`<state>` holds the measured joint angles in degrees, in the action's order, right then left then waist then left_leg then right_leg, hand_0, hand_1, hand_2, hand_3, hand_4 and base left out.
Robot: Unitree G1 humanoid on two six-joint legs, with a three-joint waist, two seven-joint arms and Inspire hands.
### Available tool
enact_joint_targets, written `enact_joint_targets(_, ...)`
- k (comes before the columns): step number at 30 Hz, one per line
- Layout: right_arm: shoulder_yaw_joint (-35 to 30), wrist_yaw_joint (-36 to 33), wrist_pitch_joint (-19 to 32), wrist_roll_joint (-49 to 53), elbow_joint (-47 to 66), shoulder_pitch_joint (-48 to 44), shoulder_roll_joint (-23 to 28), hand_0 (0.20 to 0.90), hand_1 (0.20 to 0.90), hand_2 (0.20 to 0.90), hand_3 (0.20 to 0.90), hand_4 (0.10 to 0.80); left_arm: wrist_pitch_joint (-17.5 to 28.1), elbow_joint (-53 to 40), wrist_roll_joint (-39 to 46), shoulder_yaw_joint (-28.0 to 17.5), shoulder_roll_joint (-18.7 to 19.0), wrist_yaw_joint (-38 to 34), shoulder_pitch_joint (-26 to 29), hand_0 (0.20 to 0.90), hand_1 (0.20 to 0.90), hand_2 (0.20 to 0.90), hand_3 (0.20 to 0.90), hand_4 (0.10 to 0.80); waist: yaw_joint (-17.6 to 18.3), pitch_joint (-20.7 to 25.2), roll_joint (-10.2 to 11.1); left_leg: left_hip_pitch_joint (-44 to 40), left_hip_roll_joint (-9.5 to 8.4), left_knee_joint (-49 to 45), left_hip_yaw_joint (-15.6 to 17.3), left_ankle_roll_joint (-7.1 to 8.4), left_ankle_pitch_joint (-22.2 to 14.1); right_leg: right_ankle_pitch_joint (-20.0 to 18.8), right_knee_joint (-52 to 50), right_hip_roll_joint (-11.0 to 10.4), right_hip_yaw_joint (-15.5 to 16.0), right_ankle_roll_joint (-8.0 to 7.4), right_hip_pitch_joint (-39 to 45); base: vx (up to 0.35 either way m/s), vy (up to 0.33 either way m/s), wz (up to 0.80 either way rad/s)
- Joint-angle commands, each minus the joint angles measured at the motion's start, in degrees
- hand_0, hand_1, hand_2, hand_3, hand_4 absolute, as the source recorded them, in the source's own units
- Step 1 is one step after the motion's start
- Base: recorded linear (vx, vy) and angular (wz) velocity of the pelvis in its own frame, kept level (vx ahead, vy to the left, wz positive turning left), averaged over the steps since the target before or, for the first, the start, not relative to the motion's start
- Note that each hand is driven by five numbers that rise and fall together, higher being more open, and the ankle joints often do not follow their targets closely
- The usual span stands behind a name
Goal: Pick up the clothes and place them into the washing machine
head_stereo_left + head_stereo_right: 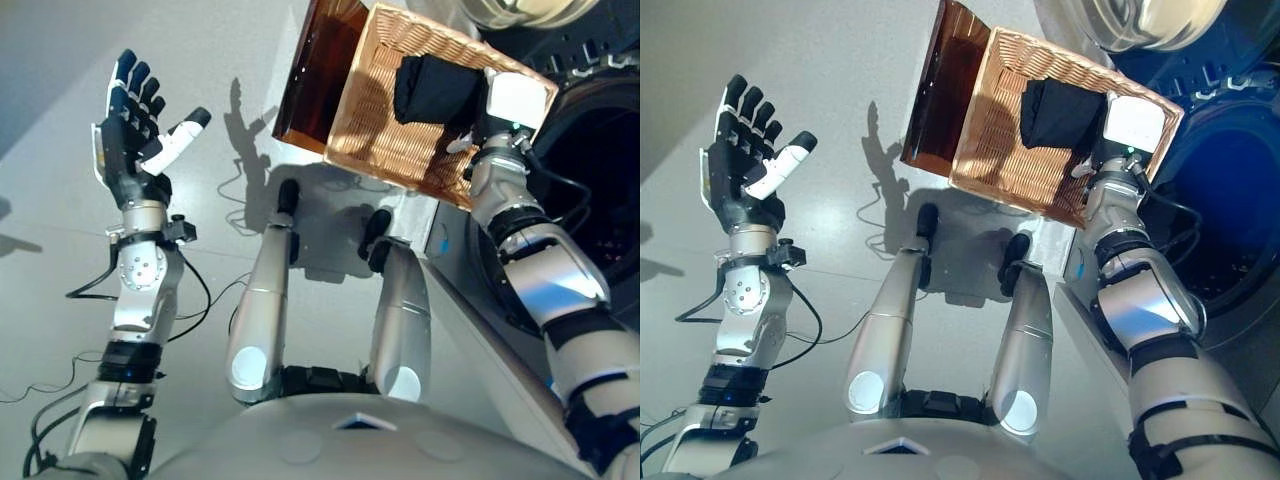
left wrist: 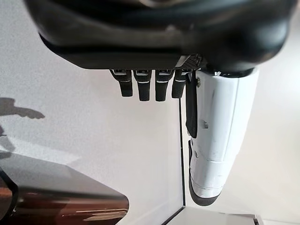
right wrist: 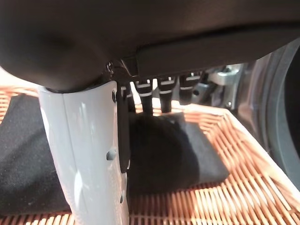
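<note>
As we survey the scene from largest to smallest, the front-loading washing machine with its dark round drum opening (image 1: 600,190) fills the robot's right side, its glass door (image 1: 1140,20) swung open above, presumably so the load can go straight in. Just beside it stands a rectangular woven wicker basket of a light tan colour, placed, we judge, so that the reach from basket to drum is short. Inside the basket lies a folded black garment (image 1: 432,88), the task's item, not yet lifted. We see the right hand (image 3: 89,154) poised directly above this cloth, fingers straight and pointing down at it with nothing grasped, a posture that suits a descent to grip. We see the left hand (image 1: 135,125) raised well apart over the pale floor, fingers spread and empty, apparently kept clear.
</note>
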<state>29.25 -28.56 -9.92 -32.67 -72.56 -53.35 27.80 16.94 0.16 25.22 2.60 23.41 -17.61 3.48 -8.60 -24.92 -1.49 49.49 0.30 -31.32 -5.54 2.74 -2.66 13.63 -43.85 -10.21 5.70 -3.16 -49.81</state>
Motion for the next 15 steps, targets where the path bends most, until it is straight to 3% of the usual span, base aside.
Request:
enact_joint_targets(1,1.92,-2.27,-0.27,1.41,-2.13,-2.72,3.77,0.900,0.900,0.900,0.900,0.800,6.44,-6.47,-1.55,-2.30,0.84,-1.44,0.06,0.900,0.900,0.900,0.900,0.800,0.28,5.28,-3.72,-0.63,0.53,-2.09,-1.42,3.18,-6.49,0.34,2.23,1.23,1.60,-1.99,-0.84,-0.018,-0.022,0.05)
enact_joint_targets(5,2.00,-2.51,-0.16,1.68,-1.89,-3.51,3.87,0.900,0.900,0.900,0.900,0.800,6.53,-6.58,-1.88,-2.42,0.68,-1.84,0.33,0.900,0.900,0.900,0.900,0.800,0.08,5.09,-4.15,0.13,0.42,-1.73,-1.62,3.36,-5.83,0.33,2.12,1.14,1.80,-1.93,-1.44,-0.011,-0.023,0.06)
enact_joint_targets(6,2.01,-2.48,-0.13,1.75,-1.99,-3.65,3.75,0.812,0.812,0.812,0.812,0.737,6.54,-6.57,-1.87,-2.37,0.59,-1.86,0.33,0.900,0.900,0.900,0.900,0.800,0.04,5.02,-4.20,0.22,0.39,-1.72,-1.72,3.38,-5.78,0.43,2.08,1.15,1.89,-1.88,-1.47,-0.007,-0.035,0.01)
enact_joint_targets(7,2.05,-2.56,-0.15,1.81,-2.04,-3.86,3.53,0.546,0.546,0.546,0.546,0.547,6.61,-6.52,-1.90,-2.34,0.53,-1.89,0.33,0.900,0.900,0.900,0.900,0.800,0.09,4.92,-4.28,0.27,0.43,-1.68,-1.81,3.38,-5.73,0.51,2.01,1.20,1.94,-1.83,-1.59,-0.009,-0.039,0.02)
enact_joint_targets(8,2.05,-2.71,-0.11,1.98,-1.99,-3.96,3.36,0.200,0.200,0.200,0.200,0.300,6.69,-6.46,-1.89,-2.41,0.52,-2.10,0.36,0.900,0.900,0.900,0.900,0.800,0.12,4.93,-4.39,0.52,0.39,-1.75,-1.92,3.36,-5.67,0.59,1.78,1.23,1.94,-1.82,-1.82,-0.007,-0.036,0.01)
enact_joint_targets(15,1.76,-3.10,0.12,3.10,-2.31,-4.55,2.53,0.200,0.200,0.200,0.200,0.300,6.98,-6.33,-2.54,-2.85,0.88,-2.52,0.48,0.900,0.900,0.900,0.900,0.800,0.36,5.61,-4.39,0.44,0.01,-0.69,-2.28,3.40,-5.21,0.67,2.07,1.26,1.95,-1.78,-1.65,0.006,-0.009,0.05)
